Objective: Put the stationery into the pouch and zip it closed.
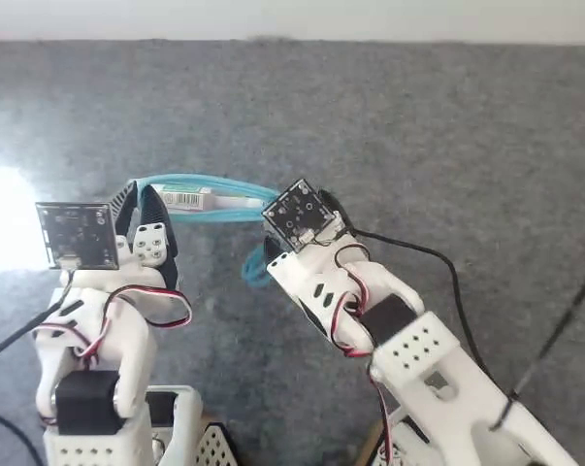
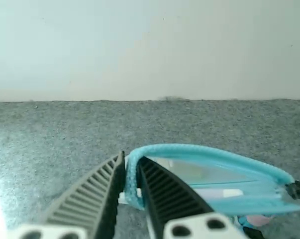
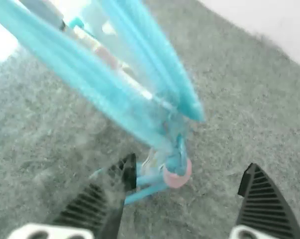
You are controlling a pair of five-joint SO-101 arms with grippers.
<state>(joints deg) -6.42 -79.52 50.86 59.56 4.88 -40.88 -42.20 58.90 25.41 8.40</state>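
Here, the teal pouch [image 1: 214, 199] is held above the grey table [image 1: 418, 126], stretched between my two arms. In the left wrist view the pouch [image 2: 209, 164] has its two teal edges bowed apart, so the mouth gapes. Through the clear side I see a white item [image 2: 214, 193] lying inside. From above, that item [image 1: 190, 200] sits lengthwise in the pouch and carries a printed label.

The left gripper [image 2: 131, 186] is pinched tight on one end of the pouch, with the teal edge squeezed between its ribbed black jaws. In the high view that gripper [image 1: 142, 209] is at the pouch's left end.

The right gripper [image 3: 191, 164] is at the other end, jaws spread wide and holding nothing. Between them lies the tip of the pouch [image 3: 130, 94] with a small pink piece [image 3: 177, 175] and a teal cord [image 3: 145, 191]. One jaw is just beside the cord; I cannot tell whether it touches. From above, the cord [image 1: 253, 270] loops out beside the right gripper [image 1: 270, 254].

A pale wall [image 2: 140, 45] rises behind the table.
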